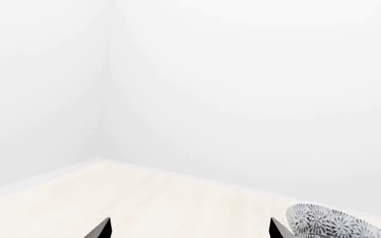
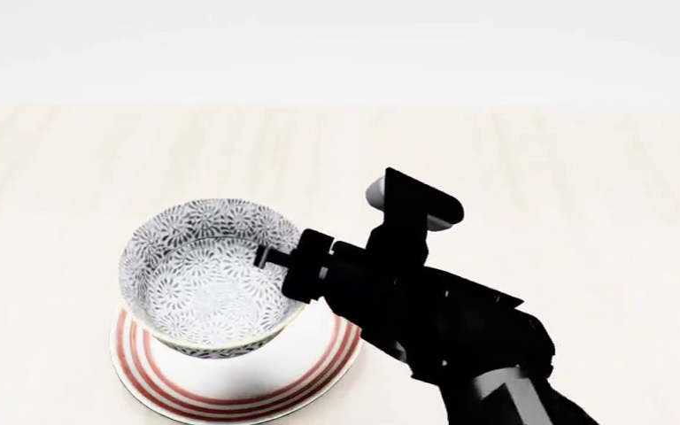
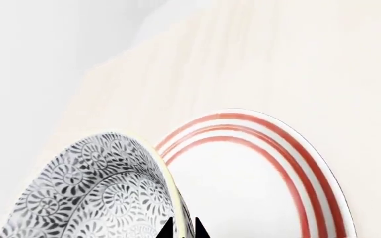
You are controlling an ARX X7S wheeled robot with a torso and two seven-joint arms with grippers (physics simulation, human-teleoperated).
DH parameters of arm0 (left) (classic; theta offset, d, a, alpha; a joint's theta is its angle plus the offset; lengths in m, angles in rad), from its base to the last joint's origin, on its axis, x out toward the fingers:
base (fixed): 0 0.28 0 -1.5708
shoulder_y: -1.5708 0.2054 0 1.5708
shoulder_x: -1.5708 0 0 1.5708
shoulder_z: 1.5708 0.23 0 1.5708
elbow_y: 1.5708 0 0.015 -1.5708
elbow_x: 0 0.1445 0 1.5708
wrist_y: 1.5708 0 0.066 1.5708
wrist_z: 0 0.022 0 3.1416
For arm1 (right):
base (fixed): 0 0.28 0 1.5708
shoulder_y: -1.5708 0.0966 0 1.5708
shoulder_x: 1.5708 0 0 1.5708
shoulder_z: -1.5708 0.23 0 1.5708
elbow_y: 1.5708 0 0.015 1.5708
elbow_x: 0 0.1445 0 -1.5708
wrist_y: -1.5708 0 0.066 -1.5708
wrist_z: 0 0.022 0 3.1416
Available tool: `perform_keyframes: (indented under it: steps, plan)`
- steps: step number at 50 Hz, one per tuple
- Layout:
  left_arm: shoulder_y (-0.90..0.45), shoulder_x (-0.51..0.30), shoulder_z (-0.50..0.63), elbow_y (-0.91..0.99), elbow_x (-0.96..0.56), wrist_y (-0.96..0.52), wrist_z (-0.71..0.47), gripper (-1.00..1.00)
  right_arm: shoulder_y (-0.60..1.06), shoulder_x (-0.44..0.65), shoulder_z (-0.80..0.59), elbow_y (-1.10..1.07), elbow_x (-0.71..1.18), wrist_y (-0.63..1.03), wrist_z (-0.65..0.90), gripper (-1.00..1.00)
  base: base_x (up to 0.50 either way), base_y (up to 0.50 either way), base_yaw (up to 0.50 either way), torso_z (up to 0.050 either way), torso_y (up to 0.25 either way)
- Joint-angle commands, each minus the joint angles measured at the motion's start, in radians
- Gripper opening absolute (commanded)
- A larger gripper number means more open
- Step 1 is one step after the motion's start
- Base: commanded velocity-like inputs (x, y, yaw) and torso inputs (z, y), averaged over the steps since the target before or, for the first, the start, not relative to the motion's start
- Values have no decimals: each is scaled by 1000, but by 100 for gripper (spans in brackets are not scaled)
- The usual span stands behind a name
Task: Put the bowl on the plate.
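In the head view the grey-and-white floral bowl [image 2: 204, 274] hangs tilted just above the white plate [image 2: 240, 390] with red rings, overlapping its far left part. My right gripper [image 2: 272, 260] is shut on the bowl's right rim. The right wrist view shows both fingertips [image 3: 166, 229] pinching the pale rim of the bowl [image 3: 91, 193], with the plate [image 3: 257, 173] behind it. My left gripper [image 1: 189, 229] is open with nothing between its tips. The bowl [image 1: 333, 223] lies just past one of its fingers.
A pale wooden tabletop [image 2: 552, 177] stretches all round the plate. A white wall [image 1: 243, 74] rises behind the table's far edge. My black right arm [image 2: 459, 328] reaches in from the lower right over the table.
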State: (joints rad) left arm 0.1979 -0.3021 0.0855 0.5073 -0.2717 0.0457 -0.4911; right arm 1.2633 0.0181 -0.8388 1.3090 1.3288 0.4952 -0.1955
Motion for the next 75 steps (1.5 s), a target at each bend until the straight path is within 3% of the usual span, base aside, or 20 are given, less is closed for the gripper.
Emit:
perform_keyframes:
  steps: [1, 13, 19, 27, 39, 40, 48, 53, 54, 55, 57, 61, 68, 72, 75]
  plan:
    - [69, 14, -38, 56, 10, 10, 15, 100, -18, -18, -516, -1, 469, -148, -2, -100, 0, 0, 0, 0, 10]
    - [81, 11, -35, 71, 9, 15, 9, 100, -10, -18, -1035, 0, 977, -268, 0, -100, 0, 0, 0, 0, 0]
    - [80, 10, -29, 73, 13, 10, 4, 100, 1, -18, -1218, 0, 1174, -303, -23, -100, 0, 0, 0, 0, 0]
    - [85, 5, -27, 78, 16, 9, 0, 100, -3, -18, -1291, 0, 1265, -343, -32, -100, 0, 0, 0, 0, 0]
    - [96, -1, -30, 83, 12, 18, -4, 100, -20, -18, -1284, 0, 1244, -369, -21, -100, 0, 0, 0, 0, 1]
    - [95, -2, -29, 83, 12, 17, -5, 100, -23, -18, -1278, 0, 1234, -372, -18, 100, 0, 0, 0, 0, 0]
    - [90, -4, -27, 79, 8, 15, -6, 100, -27, -18, -1144, -1, 1045, -400, -138, 100, 0, 0, 0, 0, 0]
    - [85, -4, -20, 77, 11, 12, -8, 100, -21, -8, -1155, -4, 1096, -646, -243, 100, 0, 0, 0, 0, 0]
    - [84, -4, -19, 78, 12, 11, -9, 100, -3, 54, -1139, -145, 1086, -744, -201, 100, 0, 0, 0, 0, 0]
    - [84, -4, -17, 80, 13, 10, -9, 100, 30, 204, -1110, -295, 1020, -894, -70, 100, 0, 0, 0, 0, 0]
    - [84, -6, -14, 84, 16, 8, -10, 100, 45, 380, -1106, -595, 895, -1194, 64, 100, 0, 0, 0, 0, 0]
    - [82, -8, -9, 91, 19, 6, -10, 100, 42, 512, -1136, -1146, 703, -1503, 245, 100, 0, 0, 0, 0, 0]
    - [83, -12, 0, 103, 26, 10, -9, 100, -140, 684, -917, -1354, 88, -1536, 641, 100, 0, 0, 0, 0, 0]
    - [72, -9, 20, 106, 48, -4, -13, 100, -188, 749, -882, -1429, -133, -1516, 804, 100, 0, 0, 0, 0, 0]
    - [65, -10, 34, 111, 65, -18, -15, 100, -216, 785, -864, -1471, -200, -1516, 847, 100, 0, 0, 0, 0, 0]
